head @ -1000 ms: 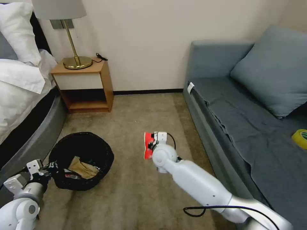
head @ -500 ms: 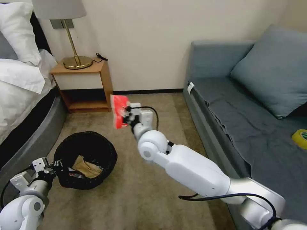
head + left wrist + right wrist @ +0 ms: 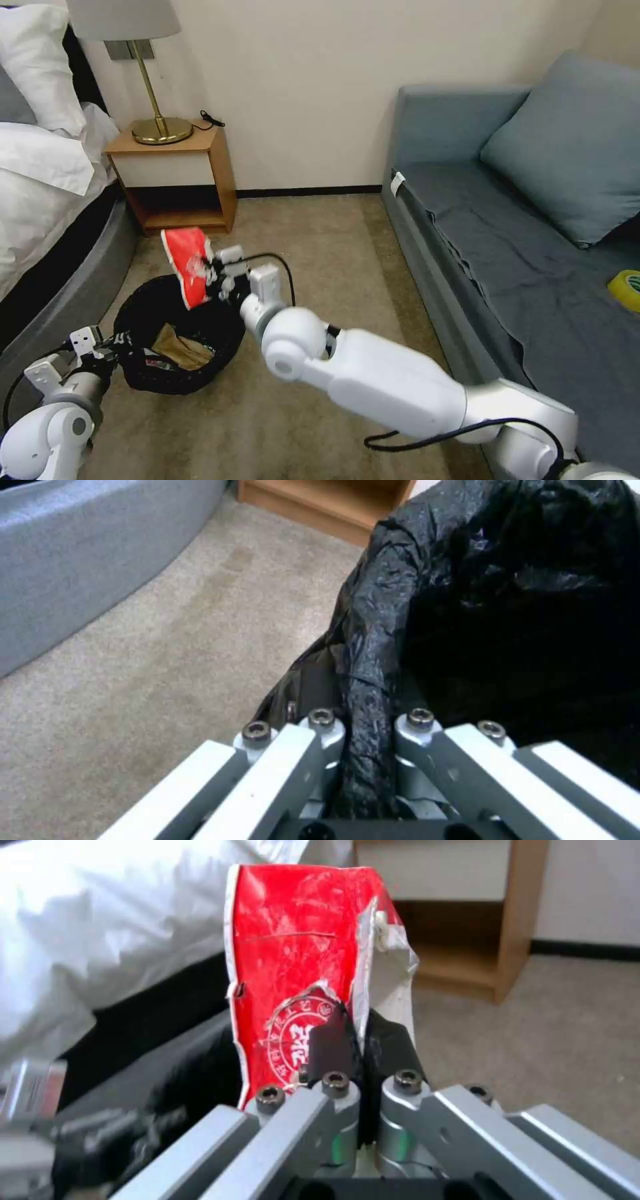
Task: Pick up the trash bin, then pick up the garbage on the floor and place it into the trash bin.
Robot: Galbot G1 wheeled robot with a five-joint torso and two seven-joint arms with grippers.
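Carpet (image 3: 313,240) covers the floor between the bed (image 3: 47,200) and the grey sofa (image 3: 507,220), and the trash bin (image 3: 177,333) is near the bed's curved grey base, its black liner bag bunched over the rim. The left gripper (image 3: 110,347) is at the bin's rim on the side toward the bed, jaws closed on a fold of the liner; in the left wrist view the black plastic (image 3: 363,720) runs straight down between the two metal fingers. Whether the bin rests on the carpet or hangs just off it cannot be told.

Inside the bin lies a brown paper piece (image 3: 179,347), with a bit of other litter partly hidden at the bin's near wall.

The right gripper (image 3: 212,280) reaches across from the sofa side and is above the bin's far rim, jaws clamped on a red-and-white packet (image 3: 190,265). The packet stands roughly on end, tilted, its upper part rising above the gripper over the bin's opening. In the right wrist view the black pads (image 3: 330,1045) pinch the packet's (image 3: 300,965) lower edge beside a round printed emblem.

Beyond the bin, a wooden nightstand (image 3: 177,180) stands against the wall and carries a brass lamp (image 3: 157,100). A yellow tape roll (image 3: 627,288) lies on the sofa seat, well apart from everything else.
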